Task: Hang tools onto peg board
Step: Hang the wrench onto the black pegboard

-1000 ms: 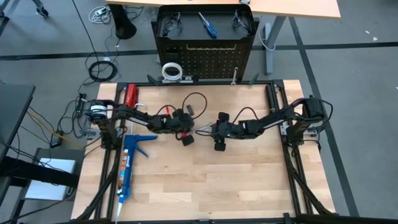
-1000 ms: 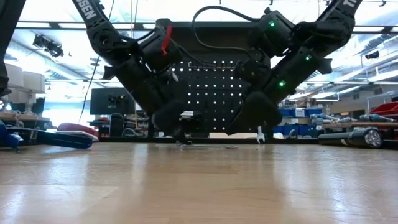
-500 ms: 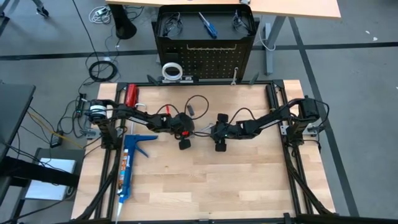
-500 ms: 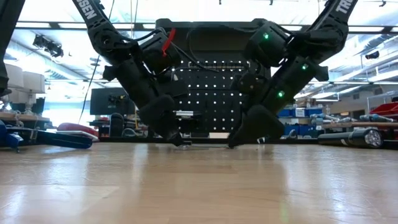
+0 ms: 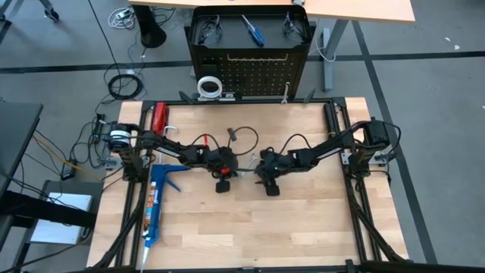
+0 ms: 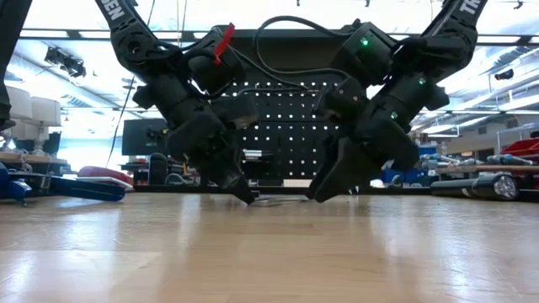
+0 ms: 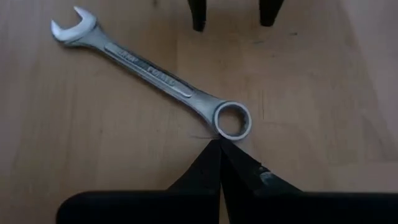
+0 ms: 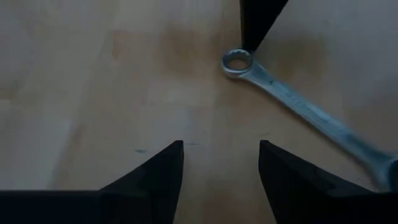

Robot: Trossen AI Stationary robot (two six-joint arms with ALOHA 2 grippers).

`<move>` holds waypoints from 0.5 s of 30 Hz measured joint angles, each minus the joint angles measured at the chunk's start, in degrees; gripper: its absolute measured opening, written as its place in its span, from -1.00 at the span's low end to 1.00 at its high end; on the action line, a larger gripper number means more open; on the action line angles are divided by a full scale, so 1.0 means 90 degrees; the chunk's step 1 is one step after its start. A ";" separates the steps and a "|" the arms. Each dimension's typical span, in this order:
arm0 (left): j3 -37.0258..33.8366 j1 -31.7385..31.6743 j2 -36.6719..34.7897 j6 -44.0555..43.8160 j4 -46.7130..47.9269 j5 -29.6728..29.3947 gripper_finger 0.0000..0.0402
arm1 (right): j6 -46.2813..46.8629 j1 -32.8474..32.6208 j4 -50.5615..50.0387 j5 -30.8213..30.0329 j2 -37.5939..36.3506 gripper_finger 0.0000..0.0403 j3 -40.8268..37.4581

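left gripper point(image 7: 220, 144) clenched, tips touching the wrench point(image 7: 155, 78) ring mid-tabletop; right gripper point(image 8: 221, 149) released, holding nothing, just beside.

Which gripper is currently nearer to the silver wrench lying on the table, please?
Left. The shut left gripper has its tips right at the ring end of the wrench. The open right gripper sits a short way back, with bare wood between it and the wrench.
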State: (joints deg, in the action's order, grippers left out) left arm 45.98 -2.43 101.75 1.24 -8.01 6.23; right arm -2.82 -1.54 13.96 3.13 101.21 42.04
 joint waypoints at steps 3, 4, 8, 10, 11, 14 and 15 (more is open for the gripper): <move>0.0000 0.0096 0.0000 0.0028 -0.0270 -0.0065 -0.94 | 0.0690 0.0000 -0.0003 0.0433 0.0000 0.02 0.0000; 0.0000 0.0123 0.0000 0.0036 -0.0366 -0.0066 -0.94 | 0.0900 0.0000 0.0008 0.0546 0.0000 0.01 0.0000; 0.0002 0.0198 -0.0002 0.0397 -0.0595 -0.0081 -0.94 | 0.1332 0.0000 0.0094 0.0615 0.0000 -0.01 0.0000; 0.0002 0.0212 -0.0001 0.0530 -0.0575 0.0047 -0.94 | 0.1350 0.0000 0.0112 0.0612 -0.0004 -0.01 0.0000; 0.0002 0.0213 -0.0002 0.0501 -0.0574 0.0134 -0.94 | 0.1368 0.0002 0.0102 0.0595 -0.0005 -0.01 0.0000; 0.0002 0.0213 -0.0002 0.0068 -0.0556 0.0241 -0.94 | 0.1552 0.0012 0.0048 0.0243 -0.0024 -0.01 0.0000; 0.0002 0.0213 -0.0002 -0.0102 -0.0537 0.0234 -0.93 | 0.1647 0.0015 0.0061 0.0110 -0.0029 -0.01 0.0000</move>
State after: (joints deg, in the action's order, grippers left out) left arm 46.00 -0.51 101.73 0.32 -12.84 8.34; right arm 12.00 -1.41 14.51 4.12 100.95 42.04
